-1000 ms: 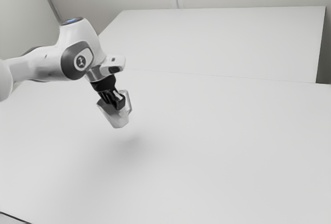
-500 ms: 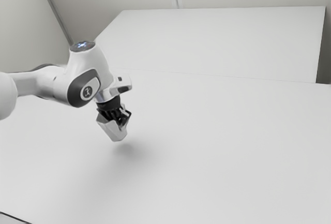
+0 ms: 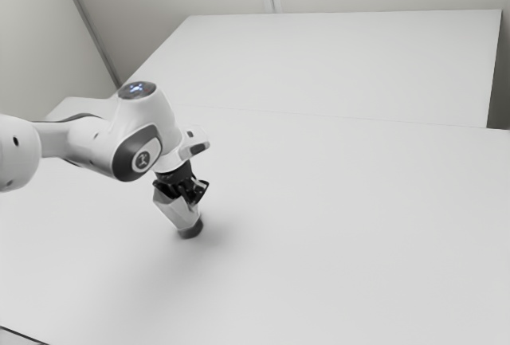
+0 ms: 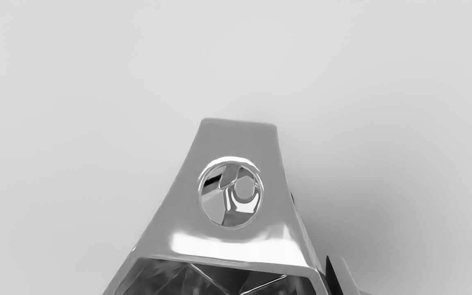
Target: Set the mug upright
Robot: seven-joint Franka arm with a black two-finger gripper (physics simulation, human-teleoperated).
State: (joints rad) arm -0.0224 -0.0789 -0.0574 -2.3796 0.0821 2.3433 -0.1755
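Watching the exterior view, I have the black two-finger gripper (image 3: pixel 191 197) closed on the faceted, silvery mug (image 3: pixel 175 209) near its mouth. The mug leans, mouth toward eleven o'clock and dark base (image 3: pixel 190 229) toward five, just over or touching the white table (image 3: pixel 343 225); I can't tell which. It isn't upright yet, so I judge the lean still has to come out before release.

On the wrist view, the rim (image 4: pixel 228 265) is nearest my hand and the body narrows away to the foot, with a round, glossy ring (image 4: pixel 231 191) on its wall. One fingertip (image 4: pixel 344 276) sits beside the mug's outside; the exact contact is hidden. I expect a stiff shell, slick if metal, prone to pivot; I'd keep hold of the wall close to the rim.
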